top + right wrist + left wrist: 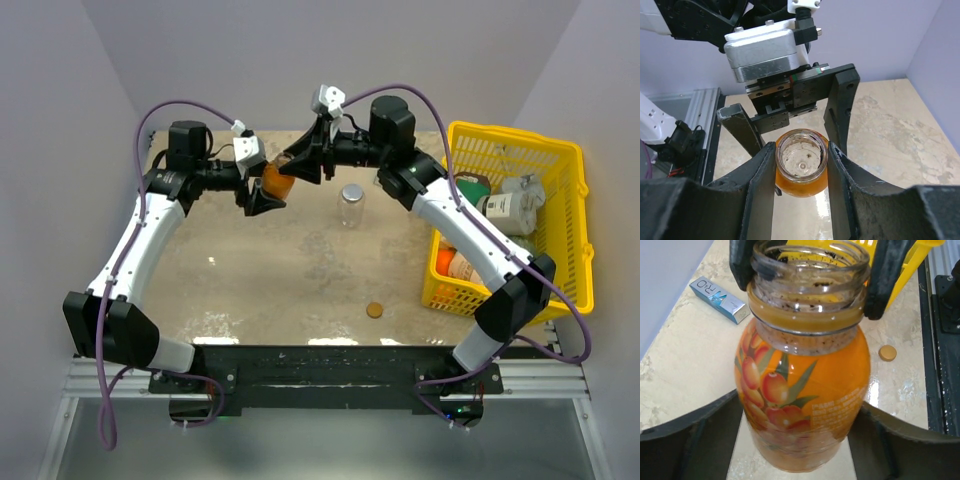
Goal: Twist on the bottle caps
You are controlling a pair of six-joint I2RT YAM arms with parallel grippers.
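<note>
Carton: a blue-grey box (720, 299) lies flat on the table (290, 280), at ten o'clock of the orange bottle in the left wrist view.
Left gripper (268, 195): at eleven o'clock of the table's middle in the top view. Its jaws stand one on either side of the orange bottle's belly, right up against the label. Whether they press it I cannot tell.
Orange bottle (278, 184): between the two grippers at eleven o'clock, with its mouth open and dark specks inside the neck.
Right gripper (290, 165): at twelve o'clock, fingers (762, 175) clamped on the orange bottle's neck just under the rim.
Clear bottle (351, 205): upright and alone at one o'clock, near the orange bottle on its four-o'clock side, touched by neither gripper.
Brown cap (374, 310): flat on the table at five o'clock, well apart from both bottles.
Basket (512, 132): yellow, at three o'clock by the table's right edge, with containers inside.
</note>
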